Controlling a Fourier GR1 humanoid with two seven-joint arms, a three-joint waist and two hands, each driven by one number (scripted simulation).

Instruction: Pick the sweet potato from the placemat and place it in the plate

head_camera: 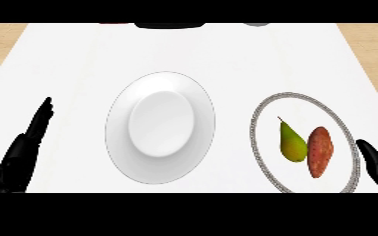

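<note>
The sweet potato (320,151) lies on the round white placemat (269,111) with the patterned rim, at about 4 o'clock in the view. A green pear (291,142) lies just beside it, on its 9 o'clock side. The white plate (122,130) sits near the centre of the white counter (221,50), apart from the placemat, with nothing on it. The left hand (26,142) rests at 8 o'clock with straight fingers and holds nothing. Of the right hand (368,158) only a small part shows at the 4 o'clock edge, just beside the placemat; I cannot tell how open it is.

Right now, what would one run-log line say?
sweet potato: on placemat beside pear | plate: empty | left robot hand: open | right robot hand: unclear
</note>
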